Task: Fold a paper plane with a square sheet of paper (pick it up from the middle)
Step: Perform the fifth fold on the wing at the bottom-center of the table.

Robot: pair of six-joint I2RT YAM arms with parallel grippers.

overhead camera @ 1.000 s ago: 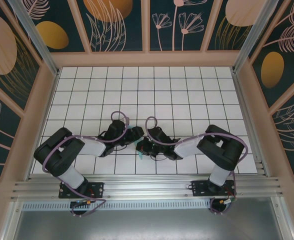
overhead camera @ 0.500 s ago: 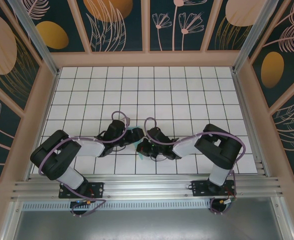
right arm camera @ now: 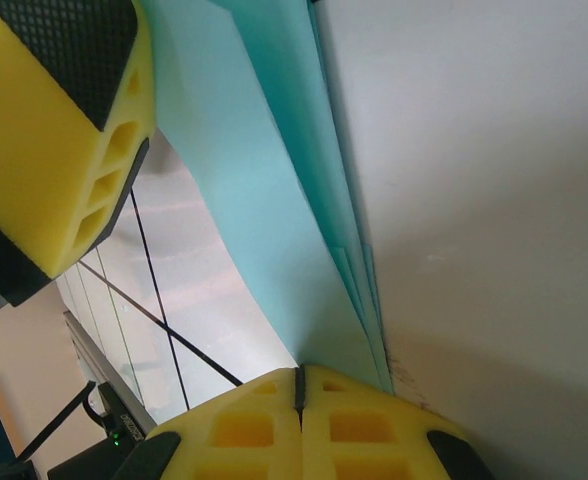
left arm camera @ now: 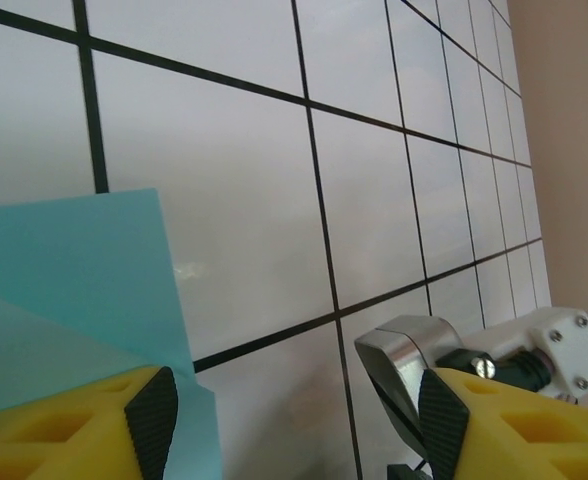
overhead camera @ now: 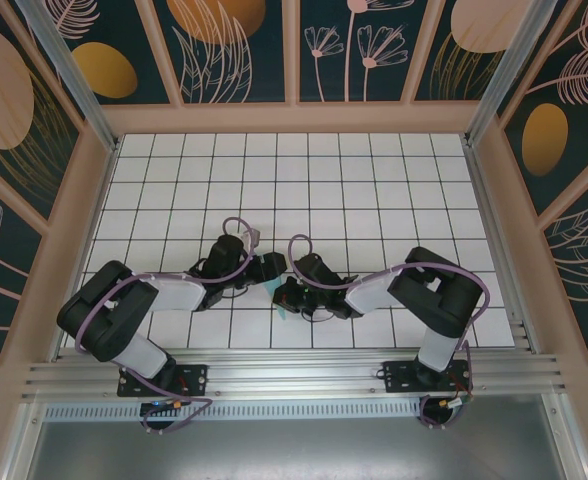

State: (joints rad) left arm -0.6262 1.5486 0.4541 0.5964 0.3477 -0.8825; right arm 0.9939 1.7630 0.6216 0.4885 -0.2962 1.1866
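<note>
- Looking first at the turquoise paper (right arm camera: pixel 274 200): in my right wrist feed it is folded into several stacked layers whose edges fan slightly apart along a long crease.
- Those layers rise steeply from the white tiled table (overhead camera: pixel 374 190) and run straight down into the tips of the right gripper (right arm camera: pixel 299 400).
- The right gripper's two yellow fingers are pressed flat together with no gap, so I read that claw as clamped on the paper's lower edge.
- In the left wrist feed I see a flat turquoise panel of the same paper at lower left, with a second, paler layer overlapping it below.
- One corner of it reaches just past the inside of the left-hand finger.
- The left gripper (left arm camera: pixel 292 430) has its fingers spread wide, one at each lower corner of the frame, and nothing is pinched between them; I call that claw open.
- One of its yellow fingers (right arm camera: pixel 44 150) also appears at the upper left of the right wrist feed, just beside the paper.
- A silver and white metal fitting (left arm camera: pixel 404 350) sits just beside the left gripper's right-hand finger; I cannot tell what it belongs to.
- From overhead, both arms bend inward and meet near the middle of the table's near half, with only a sliver of turquoise peeking out beneath them.
- Patterned panels (overhead camera: pixel 234 50) wall the table in.
</note>
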